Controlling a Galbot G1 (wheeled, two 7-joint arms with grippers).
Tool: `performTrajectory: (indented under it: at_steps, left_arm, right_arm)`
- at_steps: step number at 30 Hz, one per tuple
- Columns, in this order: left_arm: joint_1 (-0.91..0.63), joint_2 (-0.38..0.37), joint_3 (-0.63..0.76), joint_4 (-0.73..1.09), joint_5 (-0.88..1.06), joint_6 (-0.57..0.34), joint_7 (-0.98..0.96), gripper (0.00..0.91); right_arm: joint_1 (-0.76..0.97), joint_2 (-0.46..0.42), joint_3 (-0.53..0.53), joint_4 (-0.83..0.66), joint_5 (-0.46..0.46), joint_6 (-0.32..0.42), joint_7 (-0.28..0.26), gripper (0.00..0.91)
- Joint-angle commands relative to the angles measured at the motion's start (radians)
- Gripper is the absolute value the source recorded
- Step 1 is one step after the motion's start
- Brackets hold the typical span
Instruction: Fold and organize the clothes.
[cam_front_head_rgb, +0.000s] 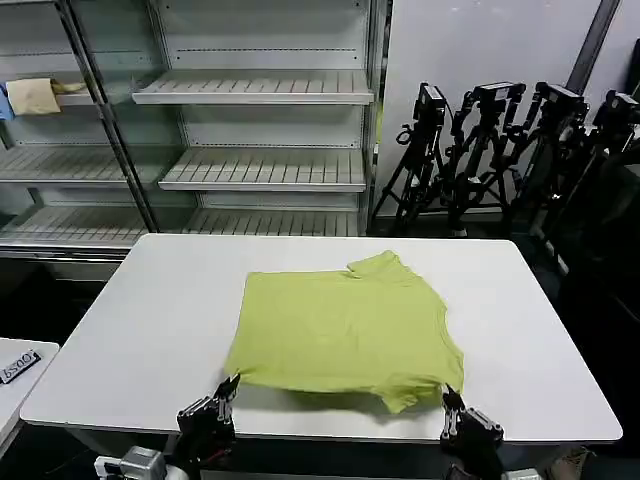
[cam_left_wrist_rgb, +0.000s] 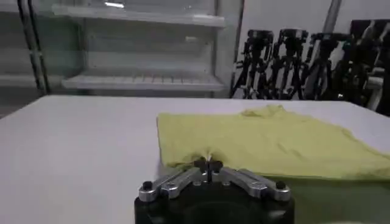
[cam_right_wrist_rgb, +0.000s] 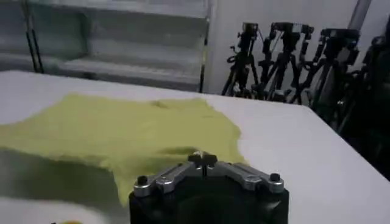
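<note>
The lime yellow-green T-shirt (cam_front_head_rgb: 345, 325) lies plain side up in the middle of the white table (cam_front_head_rgb: 150, 310), with a sleeve (cam_front_head_rgb: 380, 266) sticking out at its far edge. My left gripper (cam_front_head_rgb: 232, 383) is at the shirt's near left corner, shut on the fabric, which puckers at its tips (cam_left_wrist_rgb: 208, 164). My right gripper (cam_front_head_rgb: 447, 395) is at the near right corner, shut on the shoulder (cam_right_wrist_rgb: 202, 159). The T-shirt (cam_left_wrist_rgb: 274, 143) (cam_right_wrist_rgb: 122, 131) has its near edge raised slightly, with shadow beneath it.
Metal shelving (cam_front_head_rgb: 260, 90) stands behind the table, with a small pale yellow cloth (cam_front_head_rgb: 35, 95) on an upper left shelf. Black camera tripods (cam_front_head_rgb: 500, 150) crowd the back right. A second white surface (cam_front_head_rgb: 15, 370) with a label sits at the near left.
</note>
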Motion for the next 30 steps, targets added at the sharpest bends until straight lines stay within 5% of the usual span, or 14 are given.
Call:
performTrajectory:
  at_steps: [1,30]
  left_arm:
    - [-0.059,0.017,-0.004,0.028,-0.019,-0.013,0.007,0.030]
    - [-0.415,0.073,0.133,0.363,-0.026,0.013,0.028,0.030]
  right_arm:
    - [0.069,-0.007,0.010,-0.026,0.041,0.015,0.002,0.000]
    - [0.452,-0.092,-0.117,-0.369,0.120,-0.039,-0.014,0.000]
